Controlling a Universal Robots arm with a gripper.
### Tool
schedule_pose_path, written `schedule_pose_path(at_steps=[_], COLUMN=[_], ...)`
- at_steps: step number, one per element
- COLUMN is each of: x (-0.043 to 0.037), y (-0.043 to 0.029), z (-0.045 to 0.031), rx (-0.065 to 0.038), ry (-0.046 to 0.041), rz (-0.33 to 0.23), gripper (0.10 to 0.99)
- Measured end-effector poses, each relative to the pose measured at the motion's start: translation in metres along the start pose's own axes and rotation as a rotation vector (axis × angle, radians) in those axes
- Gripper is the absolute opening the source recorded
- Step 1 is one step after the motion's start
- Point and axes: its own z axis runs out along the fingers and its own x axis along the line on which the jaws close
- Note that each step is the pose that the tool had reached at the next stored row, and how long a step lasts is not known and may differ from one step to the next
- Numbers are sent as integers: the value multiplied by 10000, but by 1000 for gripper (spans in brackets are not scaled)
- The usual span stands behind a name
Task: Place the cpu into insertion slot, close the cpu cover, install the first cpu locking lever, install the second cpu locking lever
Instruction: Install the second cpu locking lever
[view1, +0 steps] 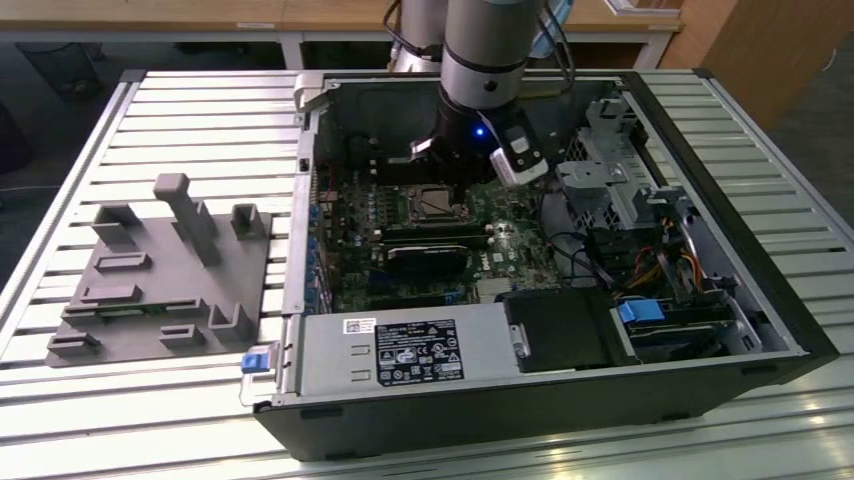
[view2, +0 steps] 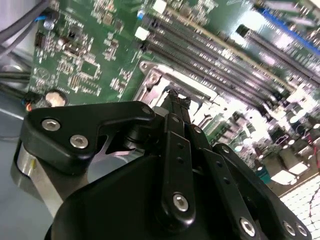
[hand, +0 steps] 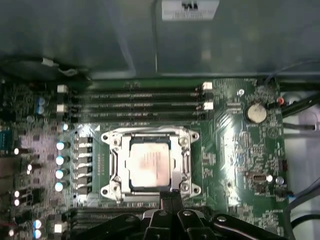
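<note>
1. Here, in the exterior view, we see the arm reaching down into an open computer case (view1: 747, 300) that lies on a slatted table (view1: 200, 110); the gripper (view1: 447, 172) hangs just above the insertion slot (view1: 430, 203) on the green motherboard (view1: 400, 240), and a grey fixture block (view1: 160, 280) sits well apart toward the exterior view's left
2. In the second wrist view, we look past the black linkage of the gripper (view2: 175, 100); its fingertips (view2: 174, 96) lie pressed together with nothing between them, right at one edge of the silvery cpu cover (view2: 150, 82), with long memory slots (view2: 210, 50) running beside the socket
3. In the first wrist view, we see the cpu (hand: 150, 162) lying flat inside the insertion slot (hand: 186, 161), its pale metal top showing through the window of the cpu cover (hand: 150, 137), which lies down flat over it; the gripper (hand: 171, 196) has its narrow fingers drawn together at the edge of the cover's frame, and a round coin cell (hand: 256, 113) sits on the board well apart
</note>
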Motion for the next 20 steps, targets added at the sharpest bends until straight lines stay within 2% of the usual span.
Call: schedule_pose_path(at_steps=[3, 7, 12, 16, 20], x=[5, 66, 173, 311, 380], y=[-57, -77, -110, -119, -131], z=[-4, 0, 8, 24, 88], rx=[1, 1, 1, -2, -4], ry=[2, 1, 2, 1, 2], rz=[-1, -3, -3, -2, -3], gripper=[122, 122, 122, 122, 122])
